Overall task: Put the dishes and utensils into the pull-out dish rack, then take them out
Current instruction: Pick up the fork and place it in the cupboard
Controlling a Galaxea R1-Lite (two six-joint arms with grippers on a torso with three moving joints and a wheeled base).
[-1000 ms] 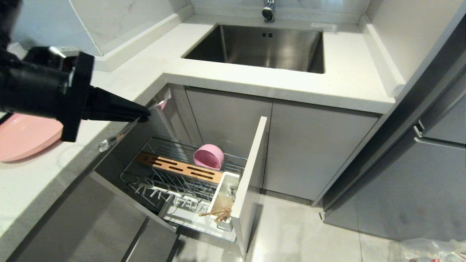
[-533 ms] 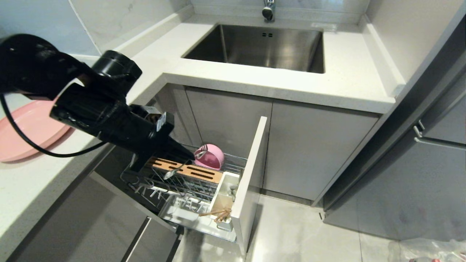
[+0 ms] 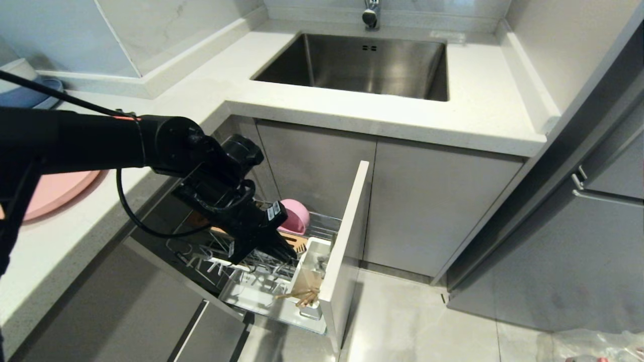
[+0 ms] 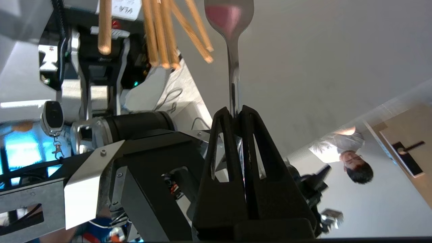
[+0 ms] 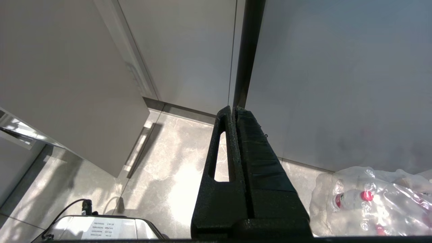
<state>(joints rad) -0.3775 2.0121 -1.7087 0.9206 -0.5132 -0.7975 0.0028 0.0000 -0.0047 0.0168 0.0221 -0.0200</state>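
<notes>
My left gripper [image 3: 290, 254] reaches down into the pull-out dish rack [image 3: 322, 224], beside its white utensil cup [image 3: 313, 255]. It is shut on the handle of the grey metal fork [image 4: 233, 67], as the left wrist view of the gripper [image 4: 237, 111] shows. The wooden chopsticks [image 3: 301, 296] stand in the cup and show near the fork [image 4: 162, 37]. The pink bowl [image 3: 298, 213] lies on its side at the rack's back. The pink plate [image 3: 53, 190] rests on the counter at the left. My right gripper [image 5: 235, 110] is shut and empty, parked over the floor.
The rack's cabinet front [image 3: 347, 236] stands pulled out over the floor. A sink [image 3: 362, 63] and faucet [image 3: 371, 15] are behind. A blue plate with bowls [image 3: 22, 90] sits at the far left. A person [image 4: 354, 162] shows beyond. Bagged bottles [image 5: 371, 199] lie on the floor.
My left arm has swung from above the counter edge down into the rack, carrying the fork, and now sits by the utensil cup. The bowl, plate and chopsticks have not moved.
</notes>
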